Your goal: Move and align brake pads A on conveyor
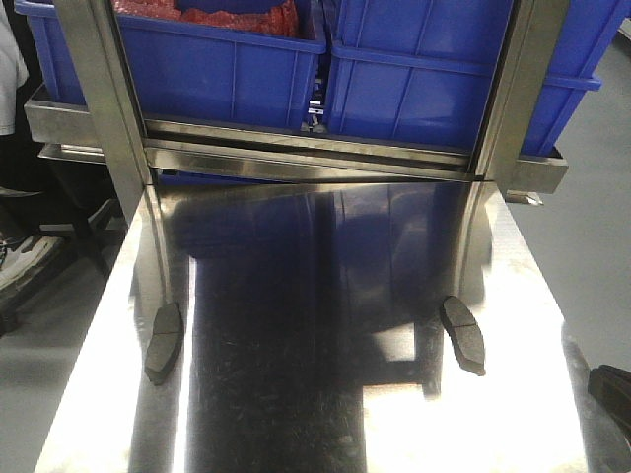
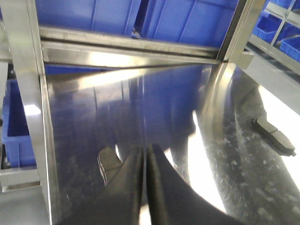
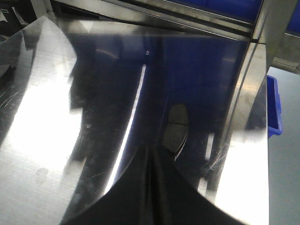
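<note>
One of the brake pads A [image 1: 164, 342] lies lower left on the steel worktop [image 1: 325, 296], a second pad [image 1: 462, 335] lies lower right and no conveyor is visible, so pick-up looks not yet begun: the left end effector [image 2: 146, 150] and right end effector [image 3: 151, 149], both pressed together and empty, must first spread over them; no writing is legible.

Harsh glare on table [image 1: 463, 414], blurred foregrounds

Steel table [image 1: 296, 394] bears left pad [image 1: 164, 342] and right pad [image 1: 463, 335].
</note>
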### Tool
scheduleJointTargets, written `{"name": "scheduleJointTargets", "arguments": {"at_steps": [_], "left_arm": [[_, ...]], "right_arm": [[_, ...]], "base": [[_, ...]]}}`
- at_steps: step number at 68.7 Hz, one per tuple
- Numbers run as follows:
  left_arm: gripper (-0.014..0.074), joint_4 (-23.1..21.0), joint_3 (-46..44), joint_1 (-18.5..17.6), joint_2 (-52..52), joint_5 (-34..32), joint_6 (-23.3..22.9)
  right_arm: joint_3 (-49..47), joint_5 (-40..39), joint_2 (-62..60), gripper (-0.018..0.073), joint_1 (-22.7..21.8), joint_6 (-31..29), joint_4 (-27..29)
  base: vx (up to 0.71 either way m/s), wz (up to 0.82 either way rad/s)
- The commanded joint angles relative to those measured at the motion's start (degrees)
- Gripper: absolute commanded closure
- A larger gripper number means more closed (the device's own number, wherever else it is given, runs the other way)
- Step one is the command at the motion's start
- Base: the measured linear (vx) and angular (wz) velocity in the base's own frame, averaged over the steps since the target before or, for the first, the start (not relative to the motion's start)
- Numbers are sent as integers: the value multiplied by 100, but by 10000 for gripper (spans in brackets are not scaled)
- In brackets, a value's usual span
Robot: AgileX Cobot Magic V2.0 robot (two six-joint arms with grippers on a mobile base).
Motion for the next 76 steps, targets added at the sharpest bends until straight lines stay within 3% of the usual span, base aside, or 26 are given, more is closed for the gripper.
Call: {"name": "scheduleJointTargets", "arguments": {"at_steps": [1,16,21,30,40,46,63,76], "left_arm": [[603,41,-164,-18,27,-521,-45],[594,-1,-152,-23,27,-498,-45],[545,-122,-140,-23,27,-464,-45],[319,-116,-86,-23,27,-406,-45],[-8,-116,-81,-23,27,-327,-45],[-131,-116,-81,-23,27,-349,-45],[-99,-204,-279,-23,293,-342,-67],[-94,-223,-1139,-23,1823,-150,142]], "right_arm": [[-154,-386,50,569,-21,-42,-59],[-154,-386,50,569,-21,-42,-59],[-154,-386,50,569,-21,-42,-59],[-154,-386,50,569,-21,-42,-59],[-154,-386,50,569,-21,-42,-59],[-154,-386,50,569,-21,-42,-59],[-154,-386,50,569,-21,-42,-59],[-154,-386,50,569,-21,-42,-59]], "base": [[0,0],[0,0],[0,0],[0,0],[0,0],[0,0],[0,0],[0,0]]}}
